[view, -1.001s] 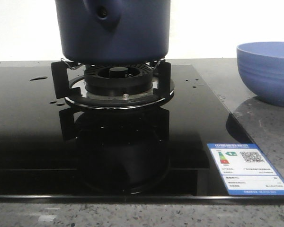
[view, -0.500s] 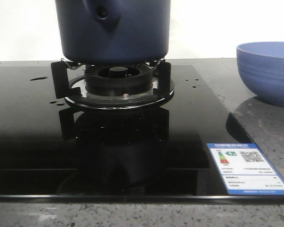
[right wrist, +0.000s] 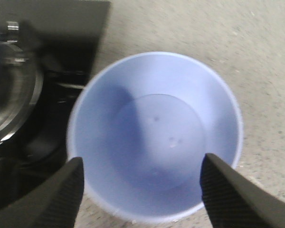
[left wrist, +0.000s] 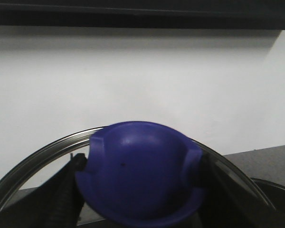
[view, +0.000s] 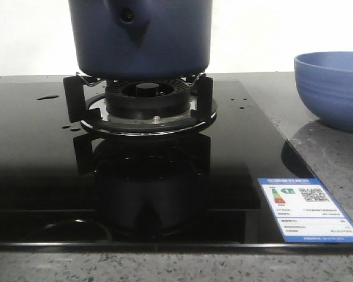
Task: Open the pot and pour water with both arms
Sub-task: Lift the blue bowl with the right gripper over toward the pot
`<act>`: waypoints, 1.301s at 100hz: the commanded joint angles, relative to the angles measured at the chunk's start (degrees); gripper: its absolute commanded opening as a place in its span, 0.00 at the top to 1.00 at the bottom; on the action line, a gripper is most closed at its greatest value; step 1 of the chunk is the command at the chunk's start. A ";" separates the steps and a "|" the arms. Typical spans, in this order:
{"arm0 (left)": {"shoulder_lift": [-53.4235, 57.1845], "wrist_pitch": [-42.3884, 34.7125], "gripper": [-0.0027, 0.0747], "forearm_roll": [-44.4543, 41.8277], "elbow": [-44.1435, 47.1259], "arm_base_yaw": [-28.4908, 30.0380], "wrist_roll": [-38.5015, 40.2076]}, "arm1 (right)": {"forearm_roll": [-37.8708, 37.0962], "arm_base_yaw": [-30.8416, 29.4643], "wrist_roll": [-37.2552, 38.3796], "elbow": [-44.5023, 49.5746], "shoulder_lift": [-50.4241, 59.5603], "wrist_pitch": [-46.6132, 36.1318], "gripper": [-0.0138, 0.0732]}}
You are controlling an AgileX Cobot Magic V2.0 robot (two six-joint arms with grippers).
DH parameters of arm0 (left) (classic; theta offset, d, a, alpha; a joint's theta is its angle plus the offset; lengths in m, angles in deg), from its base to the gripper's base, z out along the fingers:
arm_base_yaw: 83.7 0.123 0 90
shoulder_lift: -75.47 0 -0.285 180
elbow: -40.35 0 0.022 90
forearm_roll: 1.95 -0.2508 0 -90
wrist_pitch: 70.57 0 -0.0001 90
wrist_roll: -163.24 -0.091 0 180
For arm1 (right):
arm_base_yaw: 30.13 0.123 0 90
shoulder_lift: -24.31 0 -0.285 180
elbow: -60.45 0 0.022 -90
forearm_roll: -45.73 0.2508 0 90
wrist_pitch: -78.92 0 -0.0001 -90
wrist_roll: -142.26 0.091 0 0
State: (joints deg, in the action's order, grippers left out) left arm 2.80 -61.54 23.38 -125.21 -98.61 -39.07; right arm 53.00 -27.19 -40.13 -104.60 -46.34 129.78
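Nearest to us on the black glass cooktop point(view: 41, 176) we see a white and blue energy label point(view: 309, 210), in front of the burner point(view: 147, 103) and to its right. The burner stands in the middle of the glass, and the pot point(view: 142, 35) sits directly on its metal supports, upright, with the handle stub and its round hole facing us. Small drops of the water point(view: 47, 97) lie on the glass to the left of the burner, and some more to its right. The light blue bowl point(view: 332, 88) stands on the grey stone counter point(view: 335, 158), well to the right of the burner.

In the right wrist view, the right gripper point(right wrist: 142, 192) hangs above the bowl point(right wrist: 154, 135) with its fingers wide apart and holding nothing.

In the left wrist view, the left gripper point(left wrist: 140, 209) holds the glass lid point(left wrist: 38, 159) by its blue knob point(left wrist: 140, 173), the fingers closed on both sides of the knob.
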 commanded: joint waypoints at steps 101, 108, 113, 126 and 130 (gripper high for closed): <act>3.34 -3.45 0.46 0.28 -2.29 6.48 -0.06 | -0.94 -9.89 0.32 -8.45 -21.44 5.24 0.89; 3.34 -3.45 0.46 0.19 -2.29 6.48 -0.06 | -0.94 -9.89 0.32 -8.51 -21.31 5.46 0.92; 3.34 -3.57 0.46 0.19 -2.29 6.48 -0.06 | -0.94 -9.89 0.32 -8.51 -21.19 5.50 0.92; 3.34 -3.56 0.46 0.01 -2.29 6.48 -0.06 | 0.43 -9.78 0.05 -8.80 -20.26 5.50 0.92; 3.22 -3.56 0.46 -0.09 -2.29 6.48 -0.06 | 1.14 -9.78 -0.07 -9.25 -20.10 5.74 0.92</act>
State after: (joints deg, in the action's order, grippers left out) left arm 4.53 -58.69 22.86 -125.21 -92.18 -39.16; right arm 52.63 -36.68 -39.80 -111.49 -69.34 136.36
